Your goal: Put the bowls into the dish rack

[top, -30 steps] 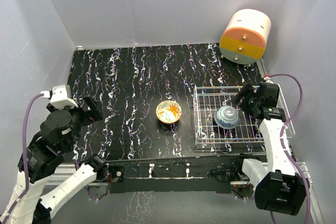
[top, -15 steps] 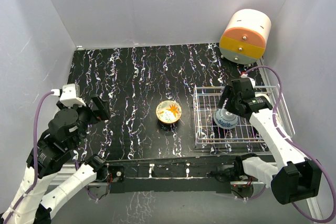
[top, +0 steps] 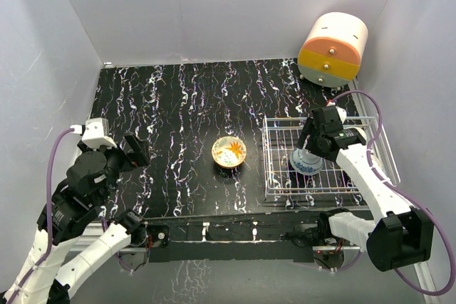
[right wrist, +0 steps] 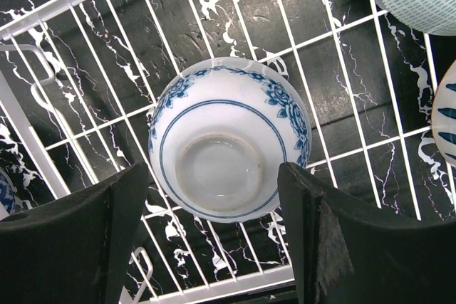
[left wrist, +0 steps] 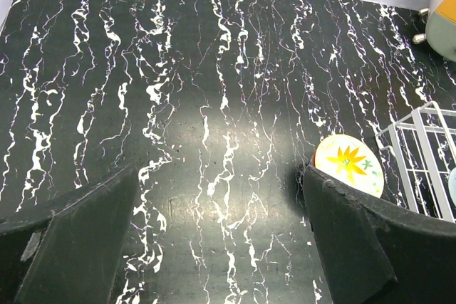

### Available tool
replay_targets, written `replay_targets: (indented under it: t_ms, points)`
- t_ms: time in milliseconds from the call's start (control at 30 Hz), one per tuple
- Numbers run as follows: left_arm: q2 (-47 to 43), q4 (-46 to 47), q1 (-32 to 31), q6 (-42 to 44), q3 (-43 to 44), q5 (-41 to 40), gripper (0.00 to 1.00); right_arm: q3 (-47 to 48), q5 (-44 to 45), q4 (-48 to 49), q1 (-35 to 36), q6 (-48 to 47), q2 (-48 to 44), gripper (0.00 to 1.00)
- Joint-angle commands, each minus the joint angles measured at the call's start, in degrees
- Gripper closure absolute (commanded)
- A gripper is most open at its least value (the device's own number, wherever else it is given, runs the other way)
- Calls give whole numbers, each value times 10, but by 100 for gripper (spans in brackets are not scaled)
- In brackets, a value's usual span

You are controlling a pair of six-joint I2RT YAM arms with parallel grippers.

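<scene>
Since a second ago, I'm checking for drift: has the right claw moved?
Yes: the right claw shifted left across the dish rack, now above the inverted bowl.

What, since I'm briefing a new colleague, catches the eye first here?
The white bowl with blue floral bands stands out, lying upside down in the white wire dish rack at right, the right arm's open tool above it. A yellow bowl with an orange star sits left of the rack; a cream-and-orange round drawer unit stands far right.

Bright, even overhead light; a soft glare patch sits on the black table just ahead of the left gripper.
</scene>
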Motion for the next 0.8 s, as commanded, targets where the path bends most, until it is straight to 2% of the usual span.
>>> replay_targets:
  t_ms: [0, 300, 433, 500, 533, 767]
  points:
    - [-7, 2, -3, 0, -2, 2, 3, 6, 26, 20, 4, -1, 2, 27]
    - [-16, -14, -3, 6, 7, -13, 3, -5, 18, 30, 4, -5, 17, 31]
    - [-19, -20, -3, 6, 6, -16, 3, -10, 23, 32, 4, -5, 14, 43]
    - [-21, -23, -3, 6, 7, -16, 3, -9, 29, 32, 4, -5, 15, 55]
    - [-21, -24, -3, 7, 7, -18, 3, -7, 33, 33, 4, -4, 15, 56]
    - [-25, -30, -3, 8, 9, -24, 3, 16, 64, 54, 3, -7, 26, 56]
